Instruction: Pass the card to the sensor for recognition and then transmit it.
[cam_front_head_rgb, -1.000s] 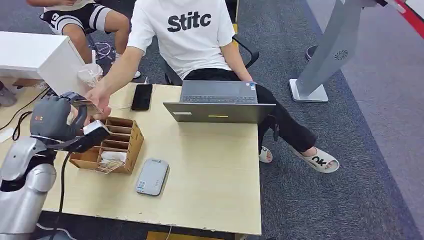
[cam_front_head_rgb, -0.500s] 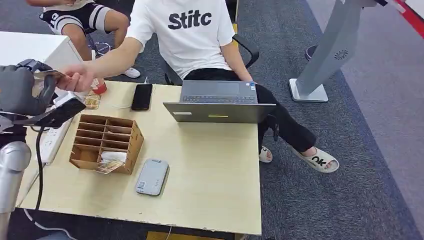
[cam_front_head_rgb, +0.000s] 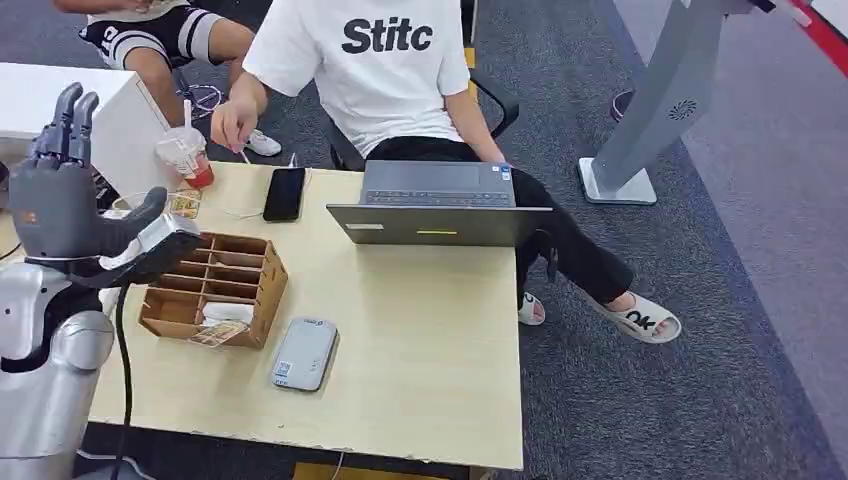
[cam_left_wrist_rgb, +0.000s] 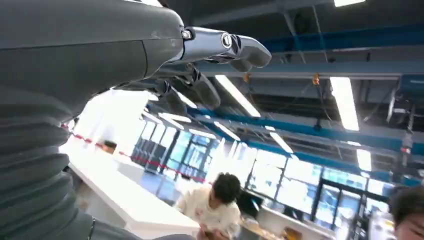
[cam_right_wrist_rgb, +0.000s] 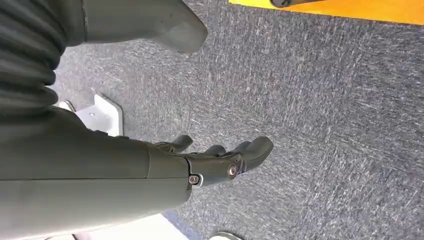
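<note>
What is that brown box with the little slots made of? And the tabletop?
The brown box looks like thin wood: flat matte brown, with thin dividers showing raw edges. The tabletop looks like pale wood or a wood-look laminate, smooth with a faint grain; which one I cannot tell.

My left hand (cam_front_head_rgb: 62, 205) is raised at the table's (cam_front_head_rgb: 430, 330) left edge, fingers spread, nothing in it. Beside it sits a wooden organizer (cam_front_head_rgb: 215, 288); the grey sensor (cam_front_head_rgb: 304, 352) lies nearer. A person's hand (cam_front_head_rgb: 235, 120) hovers by the far cup (cam_front_head_rgb: 185, 155).
</note>
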